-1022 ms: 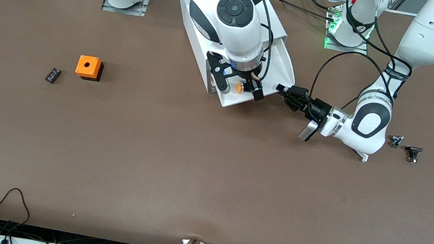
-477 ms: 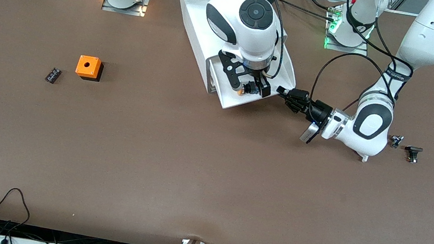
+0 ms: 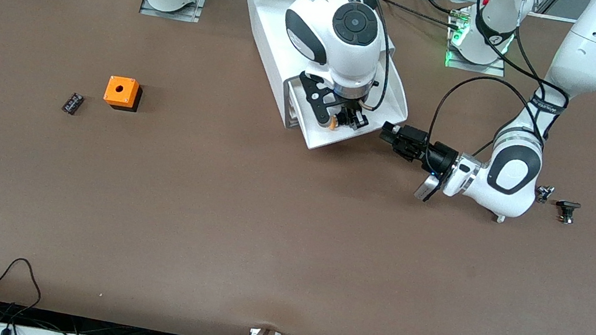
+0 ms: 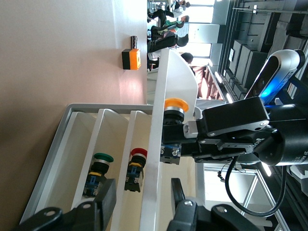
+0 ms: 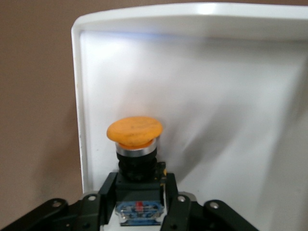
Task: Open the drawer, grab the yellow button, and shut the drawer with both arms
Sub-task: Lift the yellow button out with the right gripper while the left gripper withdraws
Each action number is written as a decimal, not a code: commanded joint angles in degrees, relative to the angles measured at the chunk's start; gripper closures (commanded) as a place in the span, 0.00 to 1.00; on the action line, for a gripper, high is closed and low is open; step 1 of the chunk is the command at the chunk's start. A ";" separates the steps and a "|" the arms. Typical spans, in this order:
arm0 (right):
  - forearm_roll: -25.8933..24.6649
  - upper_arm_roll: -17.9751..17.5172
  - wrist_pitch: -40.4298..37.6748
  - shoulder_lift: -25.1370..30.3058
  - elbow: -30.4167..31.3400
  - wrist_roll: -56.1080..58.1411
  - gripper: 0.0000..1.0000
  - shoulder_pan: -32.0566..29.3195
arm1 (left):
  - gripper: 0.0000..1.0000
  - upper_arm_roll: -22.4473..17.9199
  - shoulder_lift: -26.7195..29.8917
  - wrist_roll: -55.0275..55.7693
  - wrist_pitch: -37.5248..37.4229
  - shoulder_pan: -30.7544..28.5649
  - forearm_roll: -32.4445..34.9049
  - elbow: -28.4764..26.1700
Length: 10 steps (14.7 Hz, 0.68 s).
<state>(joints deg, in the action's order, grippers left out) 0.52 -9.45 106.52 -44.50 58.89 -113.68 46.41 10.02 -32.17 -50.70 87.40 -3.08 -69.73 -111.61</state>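
The white cabinet stands between the arms' bases, and its top drawer is pulled out toward the front camera. My right gripper reaches down into the drawer and is shut on the black-and-blue body of the button. The right wrist view shows its orange-yellow cap over the drawer's white floor. My left gripper is open, level with the drawer beside its corner toward the left arm's end. In the left wrist view its fingers stand either side of a drawer wall, and the held button shows above that wall.
A green-capped button and a red-capped button lie in compartments of the cabinet below the top drawer. An orange cube with a hole and a small black part sit toward the right arm's end. Two small parts lie by the left arm's elbow.
My right gripper came down into the drawer and shut on the button. My left gripper drew slightly away from the drawer's corner, toward the front camera.
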 commanded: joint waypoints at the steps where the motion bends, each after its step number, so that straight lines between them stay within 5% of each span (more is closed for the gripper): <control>1: -0.70 0.49 -0.52 0.37 -0.17 -0.31 1.00 0.27 | 0.47 0.35 -0.70 0.78 -0.30 -0.43 1.00 1.31; 10: 4.66 -0.13 -4.04 4.50 -2.90 1.70 1.00 -6.23 | 0.50 0.18 2.90 11.83 -0.39 -0.43 3.02 1.49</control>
<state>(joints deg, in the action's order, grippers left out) 3.32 -8.76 104.27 -42.13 56.39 -113.19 41.77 10.02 -31.66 -43.33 87.36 -3.08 -68.77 -110.40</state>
